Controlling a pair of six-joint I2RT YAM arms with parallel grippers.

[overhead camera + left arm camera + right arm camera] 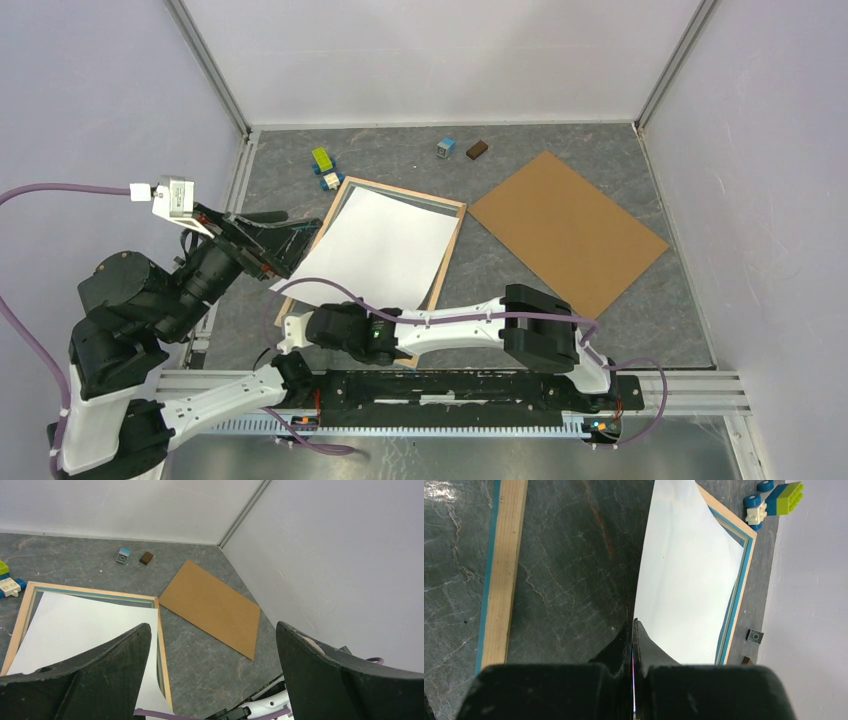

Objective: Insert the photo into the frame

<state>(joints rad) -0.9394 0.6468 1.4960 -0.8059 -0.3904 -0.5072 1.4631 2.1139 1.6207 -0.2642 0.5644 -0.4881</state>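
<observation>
The photo point(380, 245) shows its plain white back and lies slanted over the frame point(452, 245), its near-left edge beyond the frame's rail. The frame lies wood side up on the grey table. My right gripper point(297, 322) is shut on the photo's near edge. In the right wrist view the gripper point(633, 625) pinches the sheet point(689, 590), which curves up over the frame's rails point(504, 555). My left gripper point(285, 240) is open and empty beside the photo's left edge. In the left wrist view it point(212, 645) is above the photo point(85, 625) and the frame point(95, 590).
A brown backing board point(565, 230) lies right of the frame and shows in the left wrist view point(212, 605). A toy brick car point(325, 165), a small blue block point(446, 147) and a brown block point(477, 150) sit near the back wall.
</observation>
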